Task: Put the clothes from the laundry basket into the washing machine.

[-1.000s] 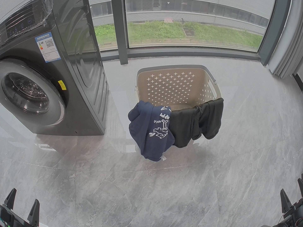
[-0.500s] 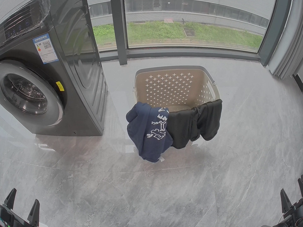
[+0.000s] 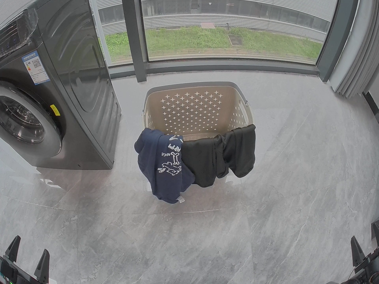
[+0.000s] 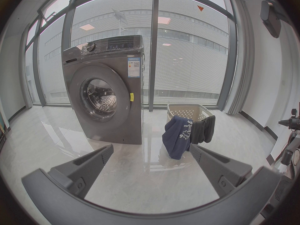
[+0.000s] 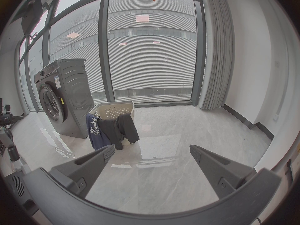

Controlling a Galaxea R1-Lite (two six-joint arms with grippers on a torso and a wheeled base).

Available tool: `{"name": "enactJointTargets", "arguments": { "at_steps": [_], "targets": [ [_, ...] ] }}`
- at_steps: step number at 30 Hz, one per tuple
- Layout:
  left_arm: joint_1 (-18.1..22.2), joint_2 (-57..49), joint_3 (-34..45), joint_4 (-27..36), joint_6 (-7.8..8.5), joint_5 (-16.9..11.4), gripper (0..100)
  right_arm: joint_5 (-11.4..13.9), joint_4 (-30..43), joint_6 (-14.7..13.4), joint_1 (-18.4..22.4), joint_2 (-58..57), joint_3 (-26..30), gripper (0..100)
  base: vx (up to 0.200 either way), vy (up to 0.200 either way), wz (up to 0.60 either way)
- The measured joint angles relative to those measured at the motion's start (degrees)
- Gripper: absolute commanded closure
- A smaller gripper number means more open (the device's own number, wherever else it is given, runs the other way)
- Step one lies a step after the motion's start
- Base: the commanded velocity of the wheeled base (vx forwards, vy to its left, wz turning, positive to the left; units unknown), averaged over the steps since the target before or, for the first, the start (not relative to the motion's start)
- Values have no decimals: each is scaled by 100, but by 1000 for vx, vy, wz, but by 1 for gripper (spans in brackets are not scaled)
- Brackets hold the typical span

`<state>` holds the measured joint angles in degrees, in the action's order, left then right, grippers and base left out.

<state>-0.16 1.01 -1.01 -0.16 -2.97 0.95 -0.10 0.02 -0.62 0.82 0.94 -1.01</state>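
Low at the near edge of the head view, my left end effector (image 3: 28, 252) hangs with its fingers spread, released and holding nothing. My right end effector (image 3: 365, 237) is likewise released and empty. Both are well apart from the laundry basket (image 3: 197, 84), which stands on the grey floor (image 3: 237, 237) before the window (image 3: 229, 20). A navy printed garment (image 3: 162, 166) and a black garment (image 3: 215, 156) hang over its near rim, touching each other. The washing machine (image 3: 71, 60) stands to the basket's left, with its round door (image 3: 23, 119) shut.
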Motion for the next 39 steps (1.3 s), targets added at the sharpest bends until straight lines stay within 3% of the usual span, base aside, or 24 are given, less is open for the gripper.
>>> {"name": "enactJointTargets", "arguments": {
  "at_steps": [7, 39],
  "targets": [
    [0, 0, 0, 0, 5, -6, 0, 0, -2, 0, 0, -1, 0, 0, 0, 0, 0],
    [2, 2, 0, 2, 11, -2, 0, -1, 0, 0, -2, -1, 0, 0, 200, 0, 0]
  ]
}}
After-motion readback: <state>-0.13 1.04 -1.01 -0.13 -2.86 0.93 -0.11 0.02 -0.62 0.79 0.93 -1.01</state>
